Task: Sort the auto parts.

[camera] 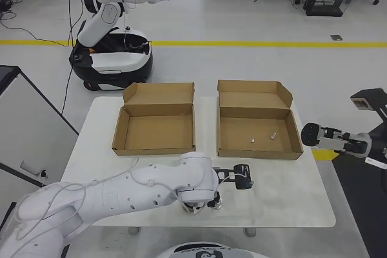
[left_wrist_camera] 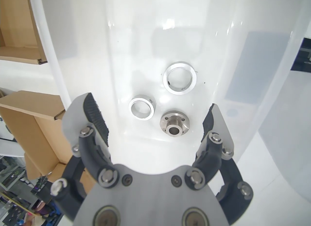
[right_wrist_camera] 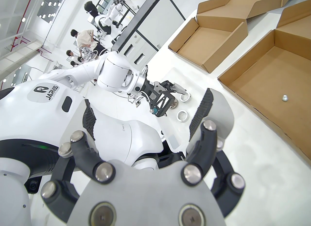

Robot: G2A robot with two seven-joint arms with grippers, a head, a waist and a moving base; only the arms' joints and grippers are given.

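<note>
Now we count two rings, a large ring (left_wrist_camera: 179, 91) and a small ring (left_wrist_camera: 142, 117), plus one flanged hub (left_wrist_camera: 174, 126). Our left pincer (left_wrist_camera: 150, 100) gapes wide, empty; hub nearest it, rings just beyond.

A white table (camera: 284, 201) with rounded corners stands on a pale, glossy floor. Beyond its far edge a yellow line (camera: 258, 44) runs straight across the floor. On the near side of that line, close to the table's far left corner, sits another machine's wheeled base (camera: 113, 64), white over black. A thin black cable (camera: 69, 39) trails over the floor beside it. A cabinet (camera: 26, 122) with a dark top and light sides stands just beside the table's left edge. Past the yellow line a small grey plate (camera: 336, 37) is set into the floor. A dark mat (camera: 361, 193) lies to the table's right.
</note>
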